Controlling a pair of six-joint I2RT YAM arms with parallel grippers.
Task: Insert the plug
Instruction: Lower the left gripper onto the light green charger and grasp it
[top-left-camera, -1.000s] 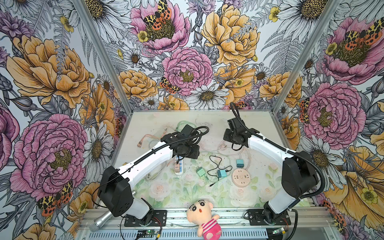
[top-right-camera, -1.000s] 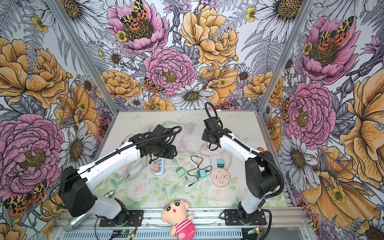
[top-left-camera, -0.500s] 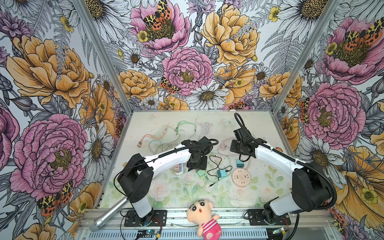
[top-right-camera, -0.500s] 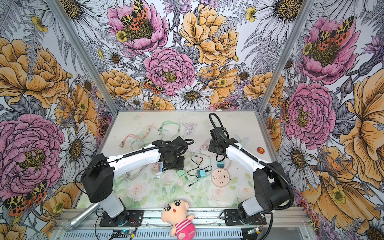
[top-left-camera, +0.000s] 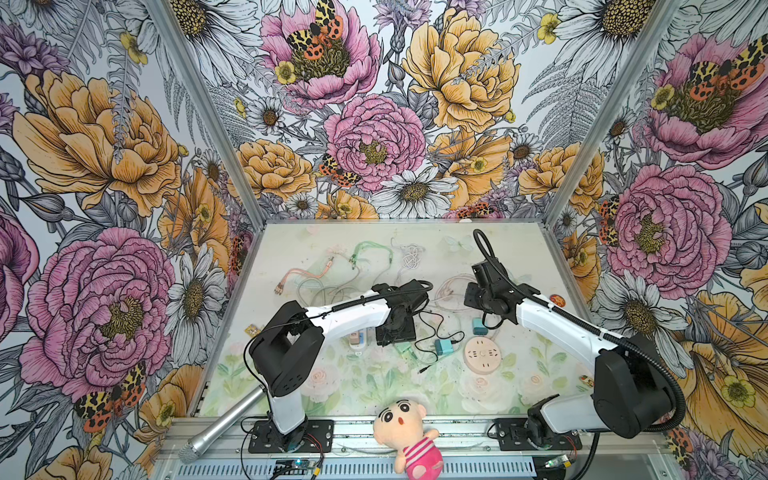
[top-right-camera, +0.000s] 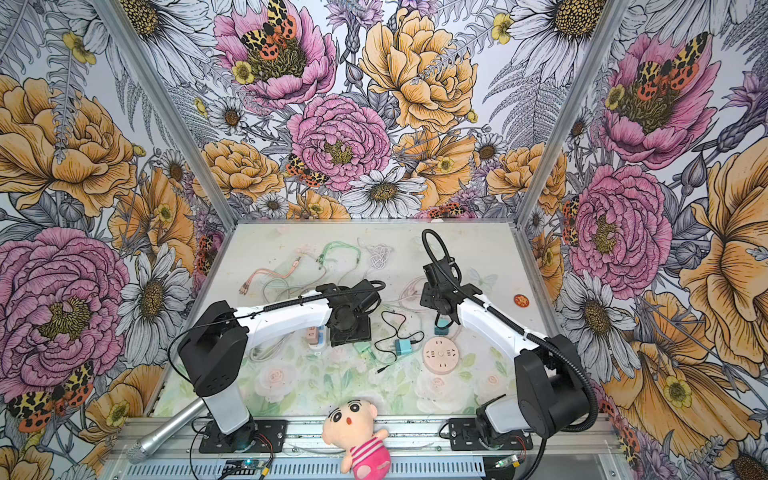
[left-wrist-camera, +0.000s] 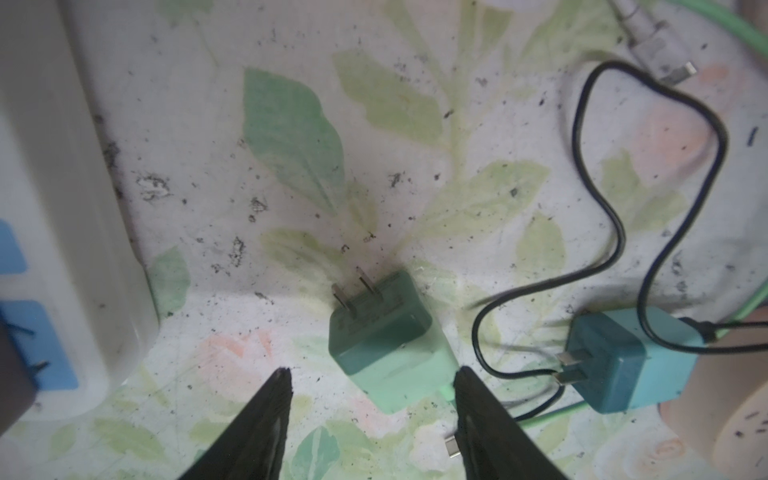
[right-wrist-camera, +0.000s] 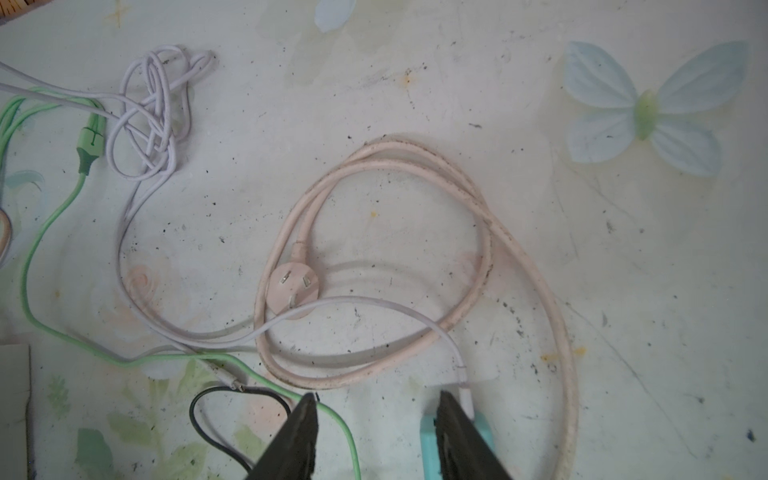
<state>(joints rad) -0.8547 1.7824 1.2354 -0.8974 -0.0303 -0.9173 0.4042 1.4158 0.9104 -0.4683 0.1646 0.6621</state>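
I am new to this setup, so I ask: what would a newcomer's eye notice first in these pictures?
The loud flower walls around the table strike first. Next comes the plush doll, just in front of the table's near edge, in the middle. On the table, the left gripper stands open, a green plug lying between its fingertips.

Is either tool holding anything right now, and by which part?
Nothing is held. Left tool open, straddling the green charger without gripping it; right tool open, empty.
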